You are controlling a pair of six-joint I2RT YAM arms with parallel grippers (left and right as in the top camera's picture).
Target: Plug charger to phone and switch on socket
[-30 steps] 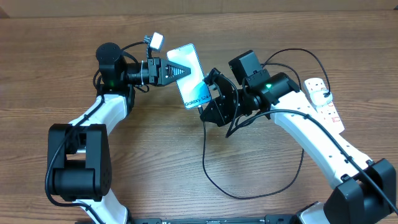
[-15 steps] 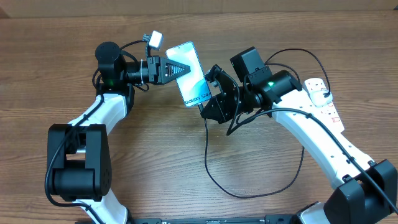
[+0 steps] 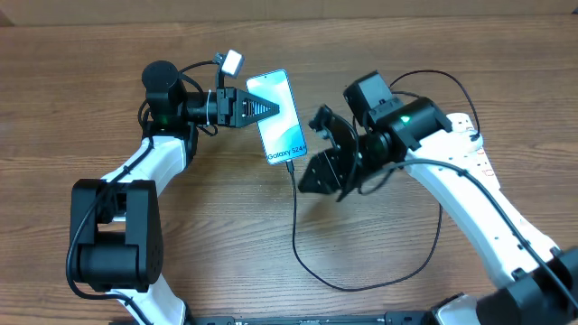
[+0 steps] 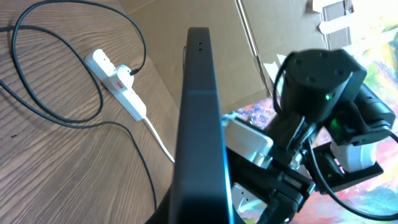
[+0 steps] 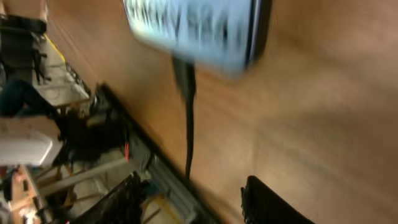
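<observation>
The only legible writing was "Galaxy S24+", printed in dark letters at the lower end of the light blue screen of the phone (image 3: 287, 126) in the overhead view. In the right wrist view the same line showed on the phone (image 5: 193, 28) right way up and blurred, only partly readable. The red marks on the socket (image 4: 118, 84) were too small to read.

A robotics lab is being indicated: a brown wood-grain tabletop (image 3: 226, 235) is being flanked by a white-and-black left arm (image 3: 153, 162) at nine o'clock and a matching right arm (image 3: 461, 185) at three, with tan cardboard boarding (image 4: 155, 37) at twelve.
</observation>
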